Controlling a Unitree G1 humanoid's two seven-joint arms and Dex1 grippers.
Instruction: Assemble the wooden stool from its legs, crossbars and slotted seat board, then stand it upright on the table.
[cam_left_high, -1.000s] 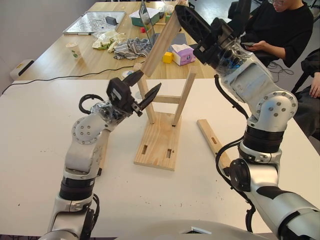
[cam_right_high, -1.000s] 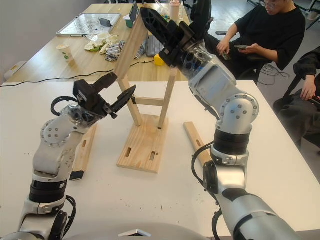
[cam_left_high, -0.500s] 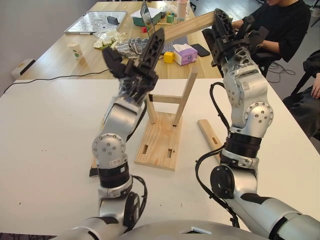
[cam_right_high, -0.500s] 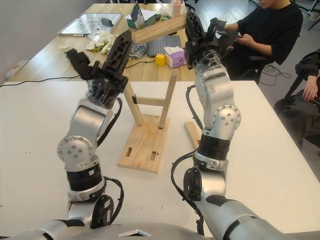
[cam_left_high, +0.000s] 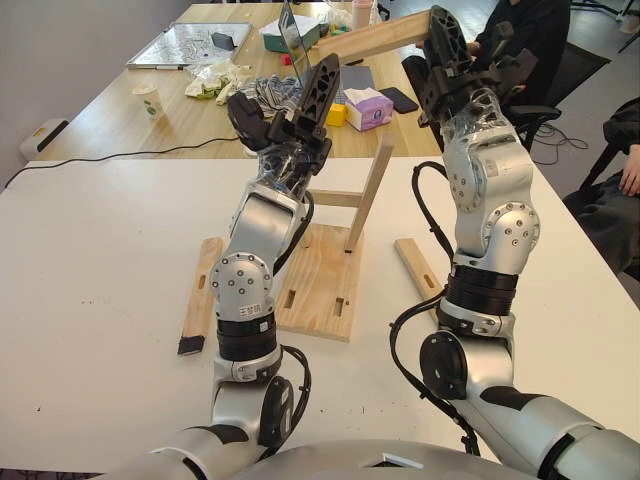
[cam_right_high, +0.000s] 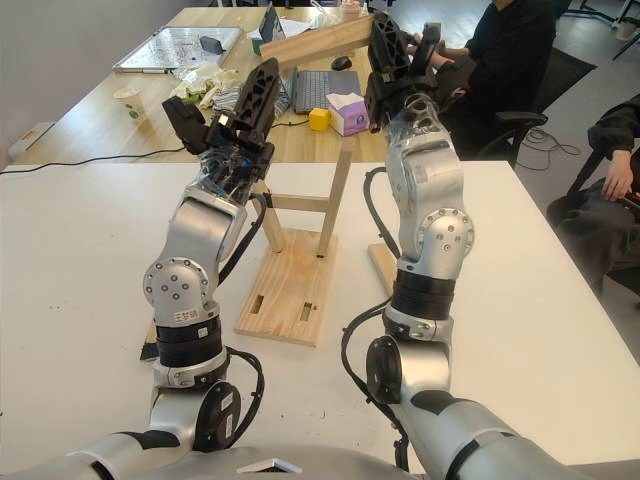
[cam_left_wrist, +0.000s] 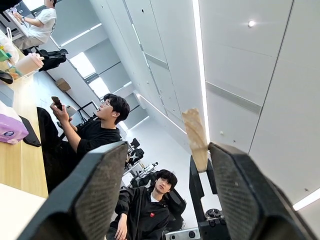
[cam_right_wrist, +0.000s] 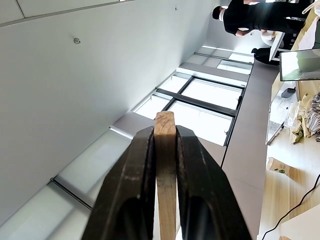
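Your right pincer (cam_right_wrist: 165, 145) clamps one end of a wooden leg (cam_left_high: 375, 35) high above the seat board (cam_left_high: 320, 290) on the surface (cam_left_high: 90, 260), while your left pincer (cam_left_high: 283, 90) gapes wide near its free end, so closing off-centre could lever the leg loose onto the upright legs (cam_left_high: 367, 195) below.

We log the middle as blocked: upright leg (cam_left_high: 370, 190) and crossbar (cam_left_high: 335, 198) stand on board (cam_left_high: 325, 290), between both arms. Held leg (cam_left_high: 375, 38), clamped in right gripper (cam_left_high: 437, 40), spans overhead. Left gripper (cam_left_high: 285, 85) raised, fingers wide apart. Left piece (cam_left_high: 203, 290) and right piece (cam_left_high: 418, 268) flank board. We see open table (cam_left_high: 90, 250) far left and along near edge.
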